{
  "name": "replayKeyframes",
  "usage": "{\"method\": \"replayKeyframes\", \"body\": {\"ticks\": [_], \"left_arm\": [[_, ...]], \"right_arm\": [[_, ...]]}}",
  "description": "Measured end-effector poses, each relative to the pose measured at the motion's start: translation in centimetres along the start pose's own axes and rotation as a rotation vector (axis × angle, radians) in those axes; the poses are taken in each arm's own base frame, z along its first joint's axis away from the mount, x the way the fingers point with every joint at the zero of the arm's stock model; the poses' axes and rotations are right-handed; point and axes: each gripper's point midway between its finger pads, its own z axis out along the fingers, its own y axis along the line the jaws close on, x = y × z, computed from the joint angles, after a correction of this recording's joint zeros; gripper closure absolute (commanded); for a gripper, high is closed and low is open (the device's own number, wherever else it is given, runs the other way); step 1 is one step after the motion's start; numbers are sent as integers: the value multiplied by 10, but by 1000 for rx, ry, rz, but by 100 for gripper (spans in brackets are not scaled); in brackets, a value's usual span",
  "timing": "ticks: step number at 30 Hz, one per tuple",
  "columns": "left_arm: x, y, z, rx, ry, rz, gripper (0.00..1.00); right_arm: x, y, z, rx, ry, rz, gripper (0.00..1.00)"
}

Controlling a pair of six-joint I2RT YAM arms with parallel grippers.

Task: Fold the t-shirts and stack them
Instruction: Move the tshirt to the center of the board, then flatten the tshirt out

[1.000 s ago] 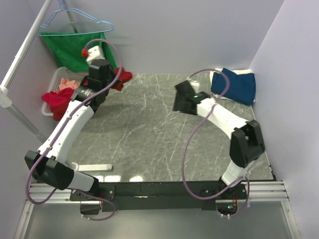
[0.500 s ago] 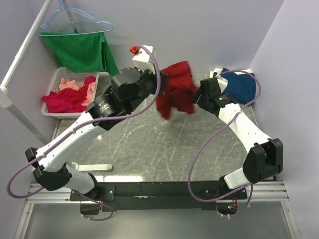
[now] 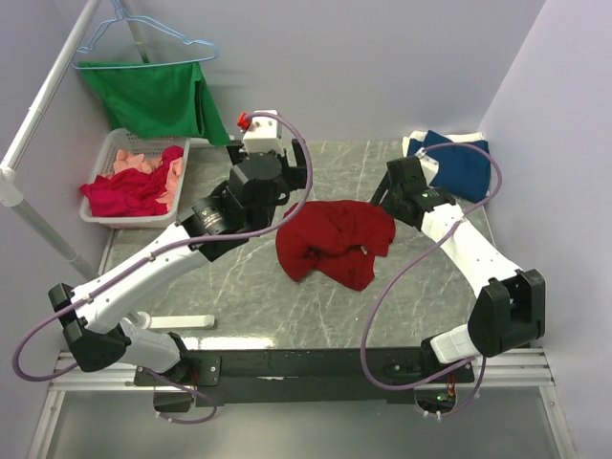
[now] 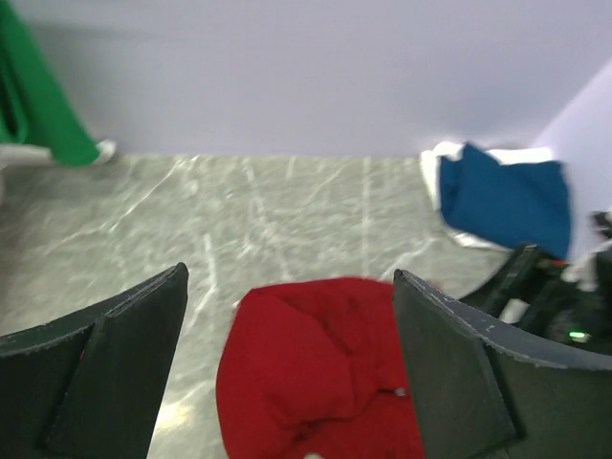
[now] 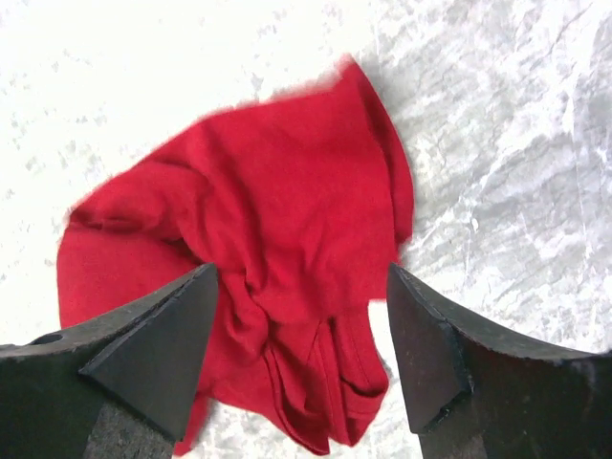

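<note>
Deep-red t-shirt (image 3: 335,241): held aloft half a second ago, now crumpled on counter (image 3: 239,282). Left claw (image 4: 290,277), right claw (image 5: 301,277): both spread wide, empty.

You have open marble (image 3: 258,301) along the near edge. Crumpled red t-shirt (image 3: 335,239) blocks centre. Basket (image 3: 100,158) sits far left, blue t-shirt (image 3: 461,167) in far-right corner. Left arm (image 3: 153,263) spans left side.

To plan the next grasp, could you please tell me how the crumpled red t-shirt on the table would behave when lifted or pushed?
The red t-shirt lies in a wrinkled heap, so it is probably floppy and would sag from one grasp point. Its cloth looks thin, so likely light. Pushed across the table, it would probably bunch up.
</note>
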Motion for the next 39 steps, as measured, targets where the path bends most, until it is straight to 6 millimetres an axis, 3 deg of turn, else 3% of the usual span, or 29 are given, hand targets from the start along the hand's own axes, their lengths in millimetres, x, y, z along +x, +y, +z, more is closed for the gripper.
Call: {"method": "replayKeyframes", "body": {"ticks": [7,12,15,18,24,34,39], "left_arm": [[14,20,5,-77,28,-5,8],[28,47,20,-146,87,-60,11],[47,61,31,-177,141,-86,12],[79,68,39,-190,227,-90,12],[117,77,44,-186,341,-97,12],[124,85,50,-177,376,-134,12],[127,86,54,-177,383,-140,12]], "right_arm": [[16,6,1,-56,61,-23,22],[41,9,4,-89,124,-54,23],[58,10,7,-100,168,-74,25],[73,7,15,-82,208,-84,30],[92,-17,32,50,252,-74,43],[90,-58,43,207,258,5,50],[103,-71,53,246,307,9,52]]}}
